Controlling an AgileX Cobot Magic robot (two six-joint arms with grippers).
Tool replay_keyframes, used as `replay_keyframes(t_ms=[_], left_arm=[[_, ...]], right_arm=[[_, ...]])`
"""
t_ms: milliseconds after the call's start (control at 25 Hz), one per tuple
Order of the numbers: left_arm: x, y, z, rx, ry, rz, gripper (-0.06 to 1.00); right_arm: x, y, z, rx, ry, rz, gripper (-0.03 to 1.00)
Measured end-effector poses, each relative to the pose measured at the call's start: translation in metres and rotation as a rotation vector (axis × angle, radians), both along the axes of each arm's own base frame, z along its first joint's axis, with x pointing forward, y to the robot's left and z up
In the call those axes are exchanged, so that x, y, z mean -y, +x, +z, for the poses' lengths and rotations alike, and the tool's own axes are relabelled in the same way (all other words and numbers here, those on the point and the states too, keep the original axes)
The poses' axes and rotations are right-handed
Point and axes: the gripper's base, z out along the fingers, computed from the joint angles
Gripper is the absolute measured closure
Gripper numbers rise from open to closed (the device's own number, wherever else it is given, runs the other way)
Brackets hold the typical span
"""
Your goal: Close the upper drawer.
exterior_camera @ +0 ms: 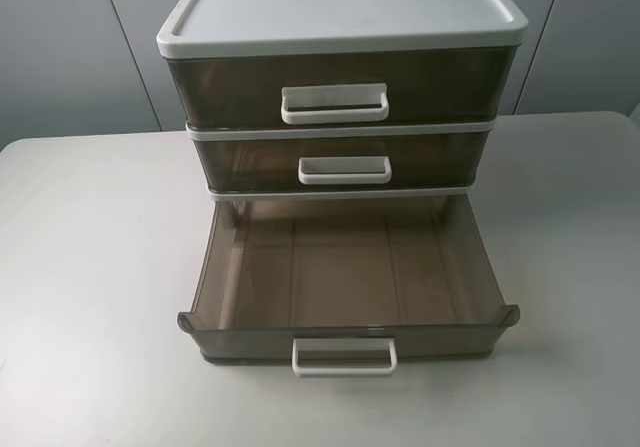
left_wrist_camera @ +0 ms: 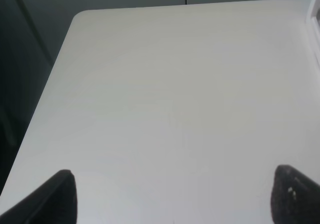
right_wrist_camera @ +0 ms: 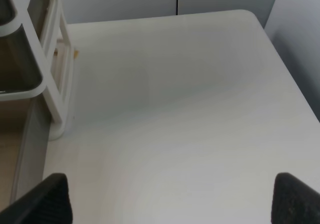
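Note:
The upper drawer is the top one of a white-framed three-drawer cabinet at the table's middle back. It is smoky brown with a wide white handle that has faint scuffs. Its front sits about level with the frame. Neither gripper shows in the exterior high view. My left gripper is open and empty over bare table left of the cabinet. My right gripper is open and empty over bare table right of the cabinet, whose side shows in the right wrist view.
The shallower middle drawer sits in. The bottom drawer is pulled far out toward the front and is empty, its handle near the table's front. The white table extends on both sides.

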Motion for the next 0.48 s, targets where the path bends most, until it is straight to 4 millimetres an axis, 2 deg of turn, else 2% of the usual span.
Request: replay_keyframes(t_ms=[480], left_arm=[[0.0, 0.0, 0.0, 0.0, 0.0, 0.0, 0.2]], right_arm=[[0.0, 0.0, 0.0, 0.0, -0.001, 0.001, 0.36]])
